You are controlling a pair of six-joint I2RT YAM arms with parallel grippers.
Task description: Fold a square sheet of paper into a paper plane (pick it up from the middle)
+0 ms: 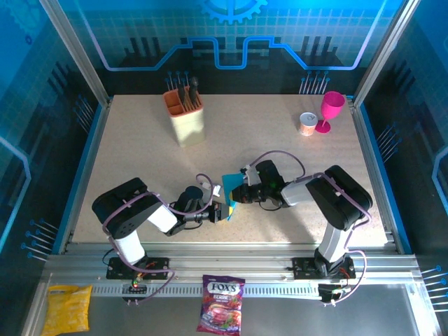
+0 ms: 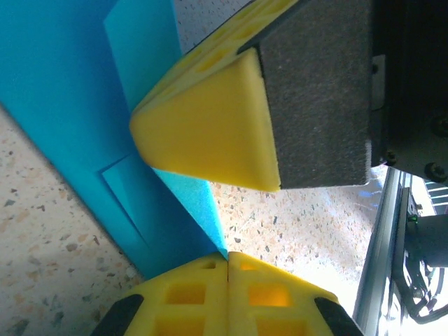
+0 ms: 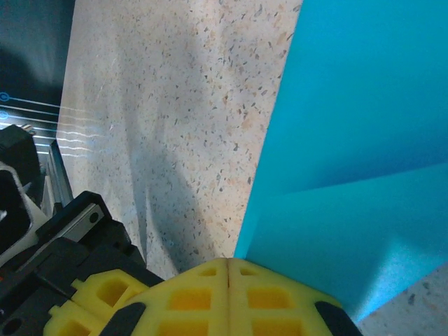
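A partly folded cyan sheet of paper (image 1: pixel 229 182) is found mid-table (image 1: pixel 140 161), between both grippers. The left gripper (image 2: pixel 227 260) and right gripper (image 3: pixel 229 262) are closed, the paper's edges meeting their fingertips. "FOX'S" is read on a sweet bag (image 1: pixel 222 301).
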